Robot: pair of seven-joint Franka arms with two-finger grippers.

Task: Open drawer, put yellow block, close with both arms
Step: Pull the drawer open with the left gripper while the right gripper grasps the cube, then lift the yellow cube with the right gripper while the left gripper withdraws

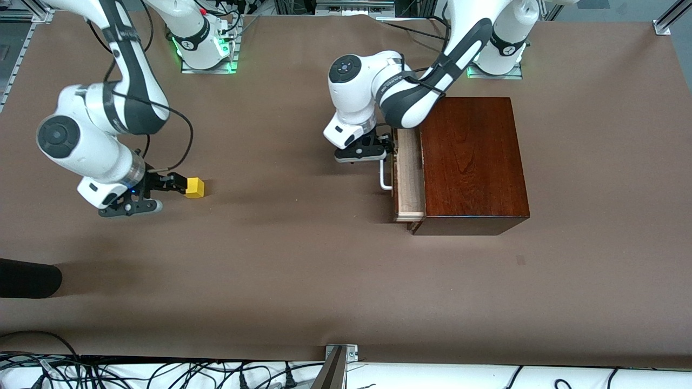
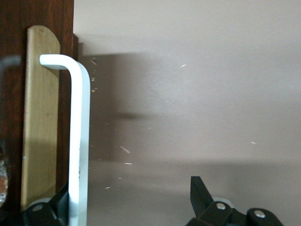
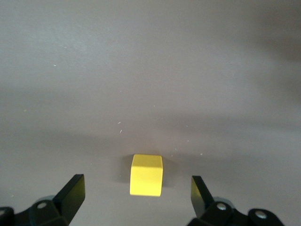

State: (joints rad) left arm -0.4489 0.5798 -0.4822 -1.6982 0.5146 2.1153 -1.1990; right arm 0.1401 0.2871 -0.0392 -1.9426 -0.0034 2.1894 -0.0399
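The yellow block (image 1: pixel 194 187) lies on the brown table toward the right arm's end. My right gripper (image 1: pixel 175 182) is well above it and open. In the right wrist view the yellow block (image 3: pixel 146 175) sits ahead of the right gripper (image 3: pixel 137 190), centred between the two fingertips and touching neither. The drawer (image 1: pixel 409 167) is pulled partway out of the reddish-brown box (image 1: pixel 473 162). My left gripper (image 1: pixel 385 145) is open at the drawer's white handle (image 1: pixel 385 181). In the left wrist view the handle (image 2: pixel 79 141) runs just inside one finger of the left gripper (image 2: pixel 131 197), far from the other.
Bare brown table (image 1: pixel 303 259) stretches between the block and the box. A dark rounded object (image 1: pixel 27 278) juts in at the right arm's end, nearer to the front camera. Cables (image 1: pixel 162 373) lie along the table's near edge.
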